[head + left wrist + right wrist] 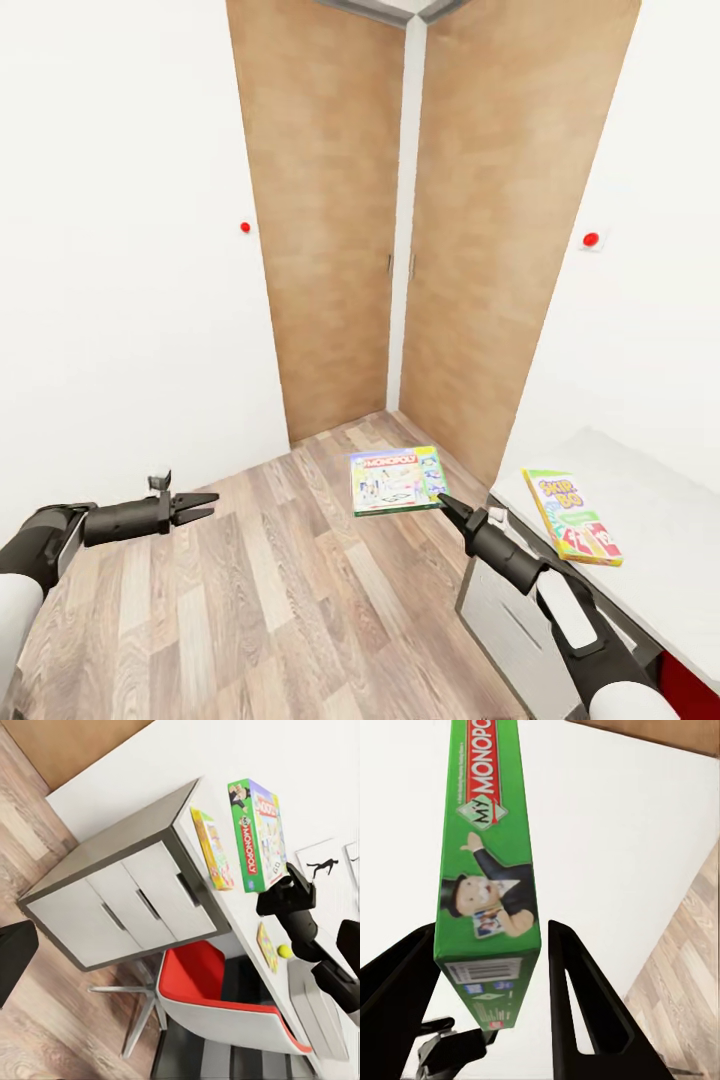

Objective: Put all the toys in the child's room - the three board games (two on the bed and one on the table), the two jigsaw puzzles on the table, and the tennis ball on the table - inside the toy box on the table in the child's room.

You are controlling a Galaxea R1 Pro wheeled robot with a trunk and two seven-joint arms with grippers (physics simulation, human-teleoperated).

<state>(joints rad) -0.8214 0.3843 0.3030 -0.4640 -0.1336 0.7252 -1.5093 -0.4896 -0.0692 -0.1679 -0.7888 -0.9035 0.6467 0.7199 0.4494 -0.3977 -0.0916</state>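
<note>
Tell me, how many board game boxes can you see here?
2. The Monopoly box is held in the right gripper, above the floor. The Skip-Bo box lies flat on the white table. Others may be hidden from these views.

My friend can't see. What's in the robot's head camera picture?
The right end effector holds a Monopoly box up over a wooden floor. A Skip-Bo box lies on a white table at the right, and the left end effector is open, with tall wooden doors ahead.
</note>
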